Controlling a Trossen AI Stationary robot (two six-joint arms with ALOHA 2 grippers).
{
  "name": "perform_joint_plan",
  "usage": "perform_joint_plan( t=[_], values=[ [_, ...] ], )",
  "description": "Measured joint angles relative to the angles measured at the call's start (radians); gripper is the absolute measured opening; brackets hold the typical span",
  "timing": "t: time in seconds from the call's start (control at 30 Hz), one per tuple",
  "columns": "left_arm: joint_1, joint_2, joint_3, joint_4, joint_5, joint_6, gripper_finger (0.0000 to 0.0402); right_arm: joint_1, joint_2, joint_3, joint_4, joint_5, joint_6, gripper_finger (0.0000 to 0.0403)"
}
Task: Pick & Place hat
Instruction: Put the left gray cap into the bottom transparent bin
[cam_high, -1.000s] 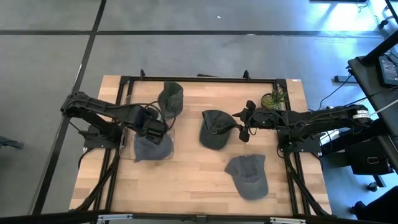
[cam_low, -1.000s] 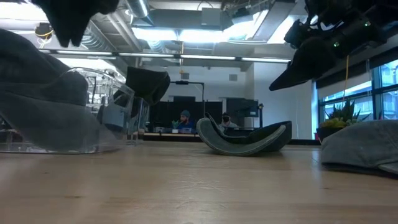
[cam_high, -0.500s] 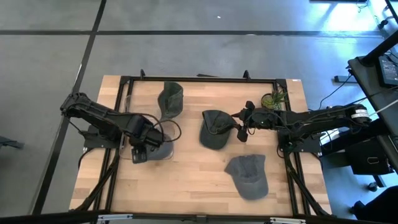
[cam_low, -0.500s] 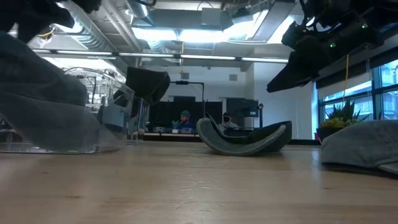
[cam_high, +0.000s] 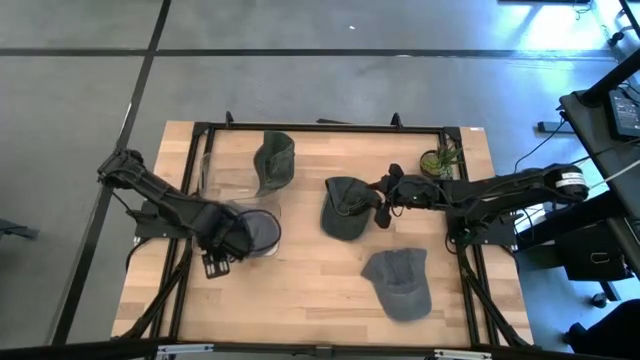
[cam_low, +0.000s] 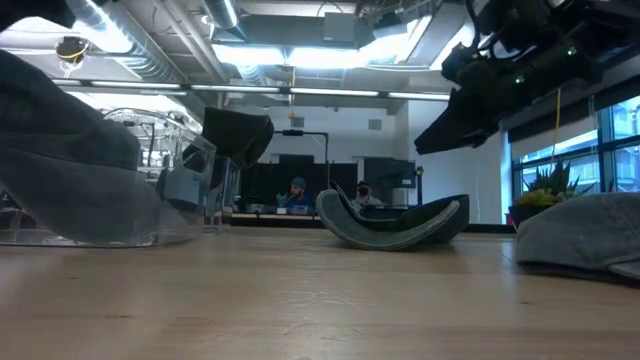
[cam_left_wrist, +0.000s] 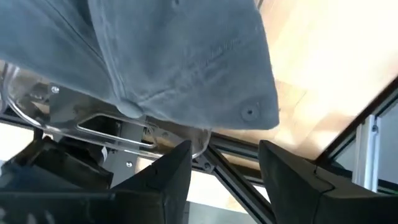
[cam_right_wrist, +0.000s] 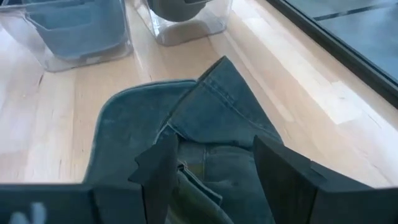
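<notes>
Several grey-blue hats are on the table. One hat (cam_high: 258, 230) sits on a clear stand (cam_left_wrist: 37, 121) at the left and fills the left wrist view (cam_left_wrist: 180, 56). My left gripper (cam_high: 212, 265) (cam_left_wrist: 224, 165) is open, just off that stand's near-left side. A second hat (cam_high: 274, 158) rests on the far stand. The middle hat (cam_high: 343, 210) (cam_right_wrist: 186, 124) lies upside down on its crown. My right gripper (cam_high: 381, 210) (cam_right_wrist: 214, 165) (cam_low: 450, 115) is open and hovers over that hat's right edge. Another hat (cam_high: 398, 282) lies crown up at the near right.
A small potted plant (cam_high: 440, 160) stands at the far right, behind my right arm. Black frame rails (cam_high: 320, 127) run along the table's edges. Bare wood (cam_high: 300, 290) lies along the near edge between the left stand and the near-right hat. People sit in the room beyond (cam_low: 297, 190).
My left gripper has drawn back from above the left stand toward the table's near-left edge, and the hat has stayed on the stand. My right gripper has moved left toward the middle hat and come a little lower.
</notes>
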Motion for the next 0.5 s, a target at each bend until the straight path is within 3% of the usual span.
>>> perform_joint_plan(
  t=[0.13,0.33,0.5],
  values=[
    [-0.060,0.002,-0.078,-0.001,0.017,-0.057,0.0179,0.000,0.051,0.000,0.057,0.000,-0.003,0.0211],
    [-0.108,0.002,-0.256,0.005,-0.058,-0.189,0.0176,0.000,0.080,0.000,0.095,0.000,-0.011,0.0211],
    [-0.107,0.003,-0.322,0.005,-0.205,-0.223,0.0178,0.000,0.075,0.001,0.101,0.000,-0.010,0.0211]
  ],
)
